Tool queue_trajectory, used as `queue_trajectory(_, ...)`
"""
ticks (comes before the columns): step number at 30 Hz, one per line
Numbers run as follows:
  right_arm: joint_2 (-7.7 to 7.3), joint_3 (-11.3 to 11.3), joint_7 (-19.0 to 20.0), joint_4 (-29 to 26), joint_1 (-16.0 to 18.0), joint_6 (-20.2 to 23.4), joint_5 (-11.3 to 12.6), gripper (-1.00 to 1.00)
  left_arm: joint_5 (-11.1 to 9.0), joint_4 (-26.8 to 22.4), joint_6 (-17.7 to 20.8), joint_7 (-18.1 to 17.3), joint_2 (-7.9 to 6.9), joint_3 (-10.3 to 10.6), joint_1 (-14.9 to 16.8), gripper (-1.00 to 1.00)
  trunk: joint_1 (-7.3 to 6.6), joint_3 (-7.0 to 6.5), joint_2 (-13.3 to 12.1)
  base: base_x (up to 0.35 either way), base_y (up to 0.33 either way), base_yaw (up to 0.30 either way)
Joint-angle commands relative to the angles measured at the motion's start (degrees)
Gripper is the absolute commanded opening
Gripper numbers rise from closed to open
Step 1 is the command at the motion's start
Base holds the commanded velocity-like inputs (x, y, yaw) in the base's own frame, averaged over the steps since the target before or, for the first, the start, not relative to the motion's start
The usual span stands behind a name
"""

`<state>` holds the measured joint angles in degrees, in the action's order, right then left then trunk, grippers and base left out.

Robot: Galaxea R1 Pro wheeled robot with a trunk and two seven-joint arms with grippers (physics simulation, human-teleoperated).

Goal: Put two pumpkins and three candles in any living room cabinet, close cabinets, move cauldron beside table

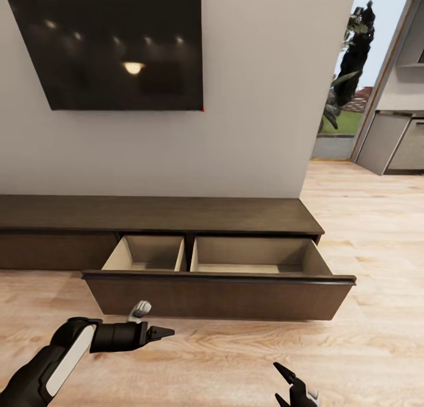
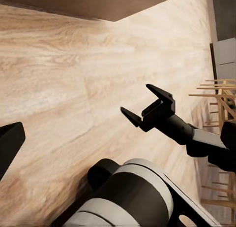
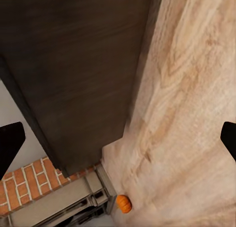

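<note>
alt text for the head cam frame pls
A low dark-brown cabinet stands with its wide two-compartment drawer pulled open and empty, below a wall-mounted TV. The left hand and right hand hover empty over wooden floor.

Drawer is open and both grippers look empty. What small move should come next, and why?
Probably turn toward the pumpkin lying on the floor by the brick. The drawer shows nothing inside, and the left gripper and right gripper are open, holding nothing.
</note>
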<state>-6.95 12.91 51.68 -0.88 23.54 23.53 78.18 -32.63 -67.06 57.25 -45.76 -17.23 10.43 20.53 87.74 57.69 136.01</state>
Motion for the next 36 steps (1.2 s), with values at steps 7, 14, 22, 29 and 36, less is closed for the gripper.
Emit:
queue_trajectory(7,0.01,0.4,-0.7,0.1,0.0,0.6,0.5,1.0,-0.4,0.0,0.2,-0.2,-0.04,2.5,0.1,1.0,-1.55,-1.21,-2.8,0.0,0.0,0.0)
queue_trajectory(14,-0.11,0.5,0.3,0.1,0.0,0.0,0.5,1.0,-0.5,0.0,0.2,-0.1,-0.07,2.7,0.0,1.0,-3.09,-2.47,-5.6,0.0,0.0,0.0)
queue_trajectory(22,-0.21,0.4,0.2,0.1,0.0,0.2,0.5,1.0,-0.6,0.0,0.2,-0.2,-0.48,2.5,0.1,1.0,-4.85,-3.9,-8.8,0.0,0.0,0.0)
queue_trajectory(29,-0.42,0.5,0.2,0.1,0.0,0.1,0.5,1.0,-0.6,0.0,0.2,-0.2,-0.45,2.5,0.1,1.0,-6.39,-5.16,-11.6,0.0,0.0,0.0)
queue_trajectory(36,-0.43,0.5,0.5,0.1,0.0,-0.3,0.5,1.0,-0.6,0.0,0.2,-0.2,-0.51,2.5,0.1,1.0,-7.92,-6.42,-14.4,0.0,0.0,0.0)
